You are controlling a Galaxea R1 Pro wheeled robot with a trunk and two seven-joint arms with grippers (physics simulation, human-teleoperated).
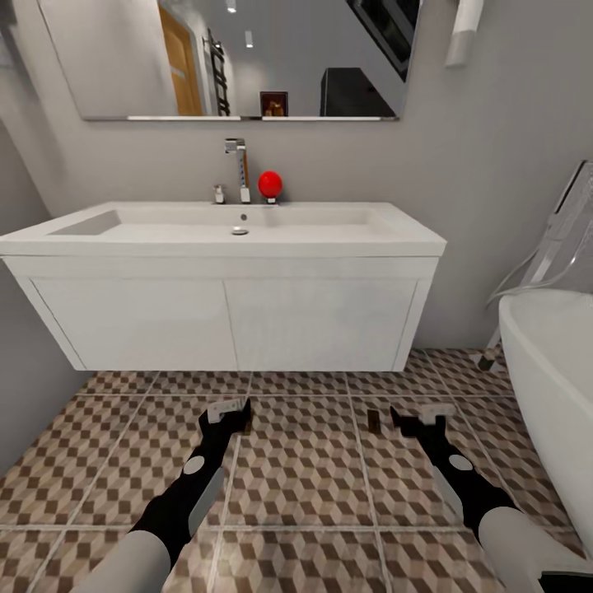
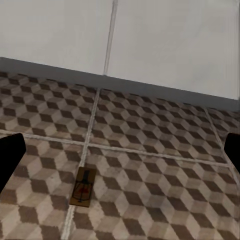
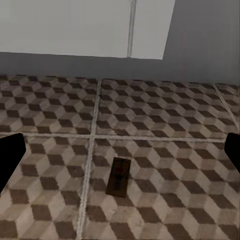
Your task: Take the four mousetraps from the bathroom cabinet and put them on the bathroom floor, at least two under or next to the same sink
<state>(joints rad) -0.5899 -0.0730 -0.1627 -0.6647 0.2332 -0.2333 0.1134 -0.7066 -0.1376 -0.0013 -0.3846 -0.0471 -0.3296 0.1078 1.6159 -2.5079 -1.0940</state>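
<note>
Two mousetraps lie flat on the cube-patterned bathroom floor (image 1: 305,469) in front of the white sink (image 1: 239,226). One mousetrap (image 2: 83,186) rests on a grout line below my left gripper (image 1: 229,410), which hangs open above the tiles. The other mousetrap (image 3: 119,176), also seen as a small dark board (image 1: 374,421), lies just left of my right gripper (image 1: 422,414), which is open too. Nothing sits between either pair of fingers. The black fingertips (image 2: 11,155) (image 3: 10,155) stand far apart at the edges of the wrist views. The orange-brown cabinet is out of view.
A white wall-hung vanity (image 1: 222,325) carries the sink, with a faucet (image 1: 239,169) and a red ball (image 1: 270,184) on it, below a mirror (image 1: 239,58). A white bathtub (image 1: 552,379) stands at the right. A grey wall closes the left side.
</note>
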